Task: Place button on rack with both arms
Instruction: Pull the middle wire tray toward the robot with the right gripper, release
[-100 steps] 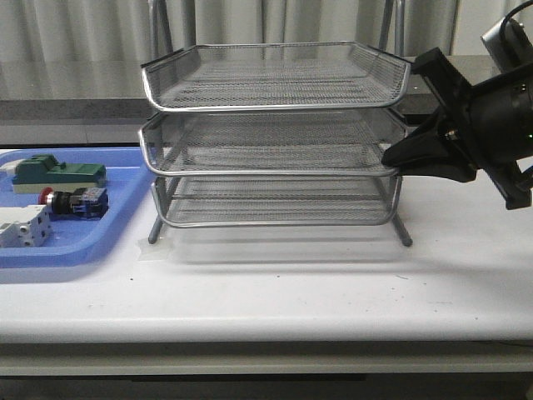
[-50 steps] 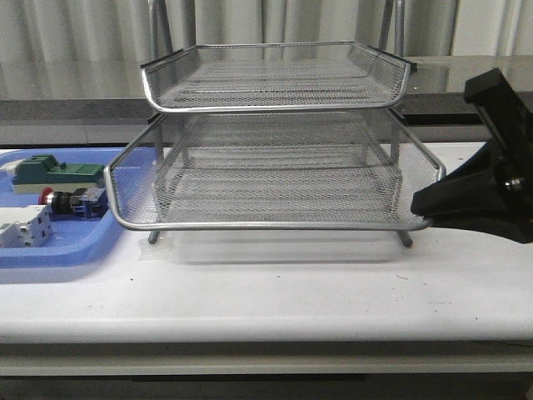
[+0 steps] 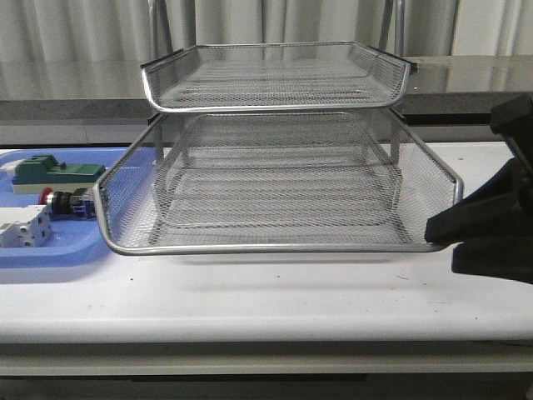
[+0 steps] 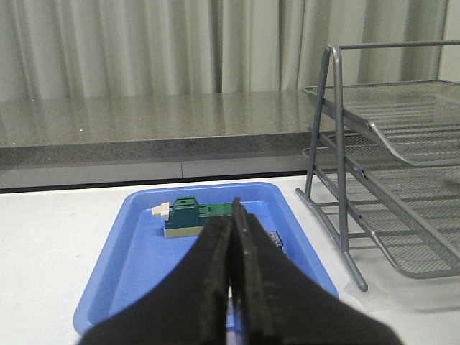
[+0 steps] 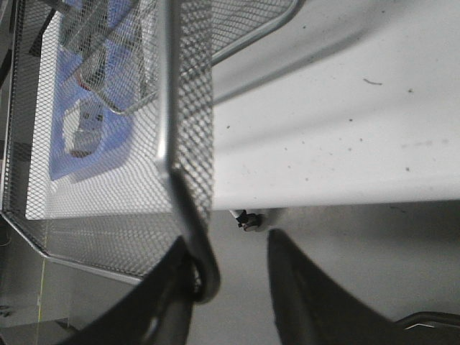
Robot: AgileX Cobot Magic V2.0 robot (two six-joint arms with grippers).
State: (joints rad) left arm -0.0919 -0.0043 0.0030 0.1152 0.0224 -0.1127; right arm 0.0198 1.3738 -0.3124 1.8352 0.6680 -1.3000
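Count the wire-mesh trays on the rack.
3: top tray pushed in, middle tray pulled out toward the camera, bottom tray partly hidden behind the middle one's mesh.

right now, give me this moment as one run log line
phase: middle tray pulled out | right gripper: at front right corner of rack tray | left gripper: shut, held level short of blue tray | button: in blue tray, not picked

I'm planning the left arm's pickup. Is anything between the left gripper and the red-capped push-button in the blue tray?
Nothing visible blocks it. In the front view the red-capped push-button lies uncovered in the flat blue plastic tray, between a green block and a white terminal block. The left gripper, shut, points level toward that tray.
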